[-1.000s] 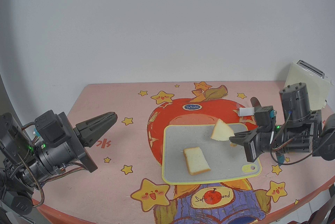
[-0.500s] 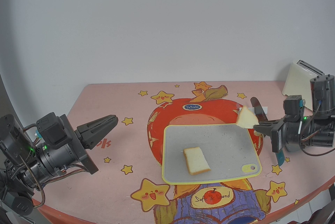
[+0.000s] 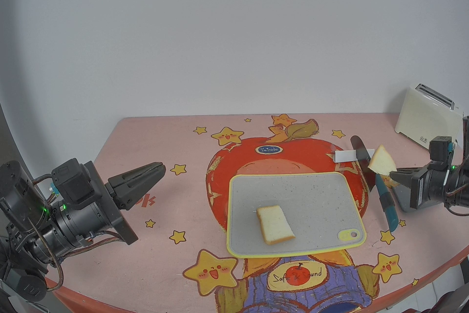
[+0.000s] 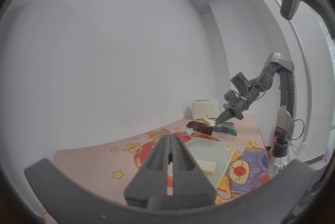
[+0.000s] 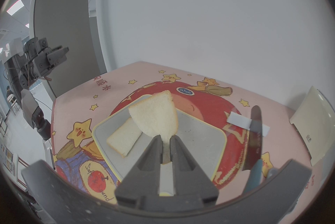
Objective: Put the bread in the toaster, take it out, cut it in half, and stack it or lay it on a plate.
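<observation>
My right gripper (image 3: 394, 175) (image 5: 166, 142) is shut on a half slice of bread (image 3: 381, 161) (image 5: 155, 117), held in the air over the knife (image 3: 374, 182) at the table's right side. The other half slice (image 3: 275, 224) (image 5: 124, 136) lies flat on the grey cutting board (image 3: 312, 201) (image 5: 206, 137). The cream toaster (image 3: 429, 117) (image 5: 314, 123) stands at the far right, behind my right arm. My left gripper (image 3: 146, 172) (image 4: 171, 154) hangs shut above the table's left edge, holding nothing.
The knife (image 5: 252, 137) with a dark blade and blue handle lies just right of the board, its tip by a white paper strip (image 3: 349, 155) (image 5: 247, 122). The table carries a pink mat with an apple picture (image 3: 273, 157).
My right gripper has carried the half slice from above the board's far right corner rightward, off the board and over the knife. The left arm and the other half have stayed put.
</observation>
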Available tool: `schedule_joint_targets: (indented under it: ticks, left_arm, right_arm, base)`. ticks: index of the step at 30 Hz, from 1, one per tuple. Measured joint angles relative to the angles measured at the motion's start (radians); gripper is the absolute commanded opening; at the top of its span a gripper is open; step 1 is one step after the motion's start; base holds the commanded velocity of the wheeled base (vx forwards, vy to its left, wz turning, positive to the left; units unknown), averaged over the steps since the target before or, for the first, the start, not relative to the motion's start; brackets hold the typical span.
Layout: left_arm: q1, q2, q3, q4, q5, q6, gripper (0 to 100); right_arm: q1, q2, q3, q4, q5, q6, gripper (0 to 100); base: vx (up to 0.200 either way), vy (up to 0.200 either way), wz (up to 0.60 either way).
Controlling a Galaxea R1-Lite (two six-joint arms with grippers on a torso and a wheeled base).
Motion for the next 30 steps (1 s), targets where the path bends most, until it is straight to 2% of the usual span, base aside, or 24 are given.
schedule_joint_targets:
  ticks: [10,18,22,30]
  left_arm:
    - [0.0,0.0,0.005,0.0,0.0,0.0,0]
    - [0.0,0.001,0.007,0.0,0.0,0.001,0]
    - [0.0,0.001,0.007,0.0,0.0,0.0,0]
    - [0.0,0.001,0.007,0.0,-0.002,0.001,0]
  right_arm:
    - [-0.16,-0.01,0.026,0.0,-0.005,0.002,0]
    - [-0.257,0.01,0.049,-0.003,-0.003,0.005,0]
    - [-0.278,0.027,0.064,-0.01,0.0,0.006,0]
    - [-0.306,0.121,0.071,-0.02,-0.011,0.051,0]
  base:
    - [0.0,0.0,0.0]
    - [0.0,0.0,0.0]
    - [0.0,0.0,0.0]
    - [0.0,0.0,0.0]
